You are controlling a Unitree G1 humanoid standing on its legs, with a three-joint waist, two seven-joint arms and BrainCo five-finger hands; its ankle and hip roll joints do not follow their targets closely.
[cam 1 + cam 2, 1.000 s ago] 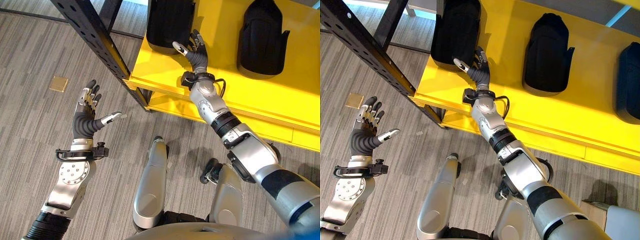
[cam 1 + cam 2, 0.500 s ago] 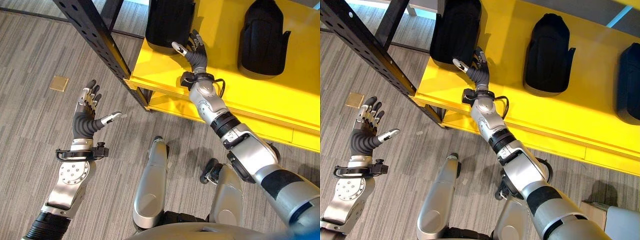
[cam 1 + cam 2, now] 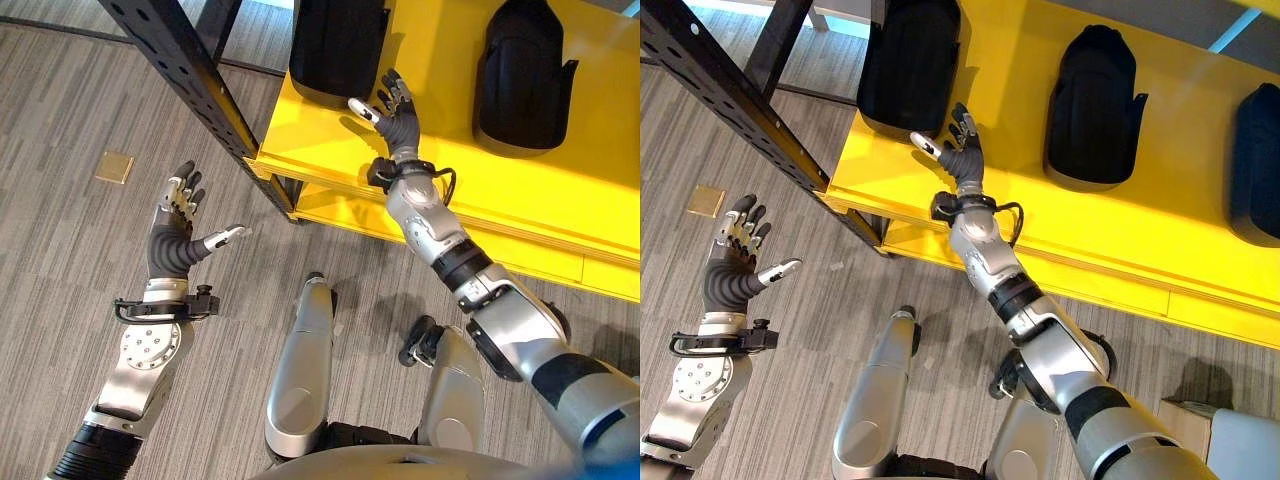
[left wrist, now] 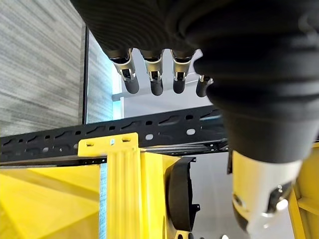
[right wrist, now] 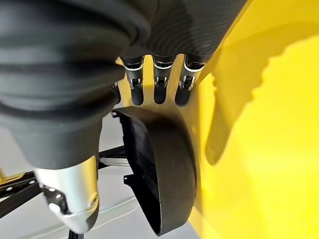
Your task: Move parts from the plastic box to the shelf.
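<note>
- Fingers (image 3: 962, 128) of the right hand (image 3: 958, 150) are spread and hold nothing, hovering over the yellow shelf (image 3: 1160, 215) just beside a black part (image 3: 908, 62) lying there.
- Left hand (image 3: 172, 235) hangs over the floor (image 3: 70, 250), fingers straight and apart, empty too.
- Two more black parts (image 3: 1092, 95) lie further along the shelf, well apart; the plastic box can't be made out.
- To do this well: lift the right hand straight off without nudging the part, since it seems already placed.
- Mind the dark shelf post (image 3: 190, 80) when swinging the arm.
</note>
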